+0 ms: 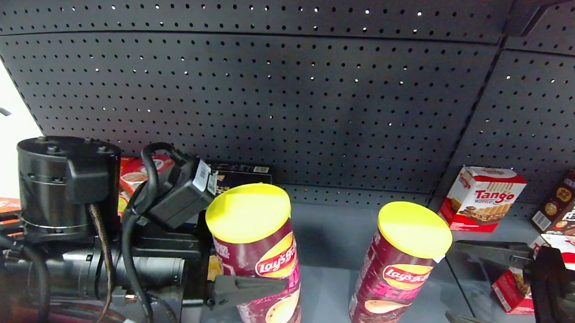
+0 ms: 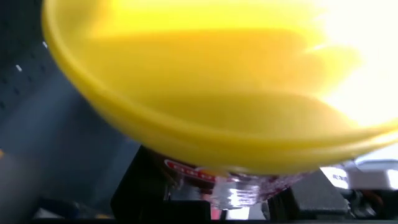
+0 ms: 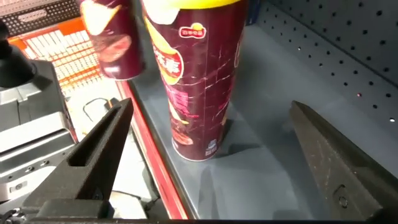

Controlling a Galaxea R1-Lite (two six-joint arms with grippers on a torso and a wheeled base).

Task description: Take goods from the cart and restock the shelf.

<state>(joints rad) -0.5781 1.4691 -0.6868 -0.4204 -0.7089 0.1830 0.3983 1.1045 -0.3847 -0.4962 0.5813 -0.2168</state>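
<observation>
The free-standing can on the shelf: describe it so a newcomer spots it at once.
Below the black pegboard wall runs a grey shelf. Two maroon cans with yellow lids are over it; yours is the right can, standing on the shelf nearest the red-and-white wafer box. Unlike the left can, held in the left pincer, nothing grips it.

The left arm [image 1: 66, 187] is matt black: a squat round drum with small screws on top, glossy black cables [image 1: 128, 242] looping beside it, and a boxy camera [image 1: 181, 198] with a white label [image 1: 202, 175]. The right gripper [image 3: 211, 106] has dark, wedge-shaped fingers [image 3: 99, 155] that taper to blunt tips
</observation>
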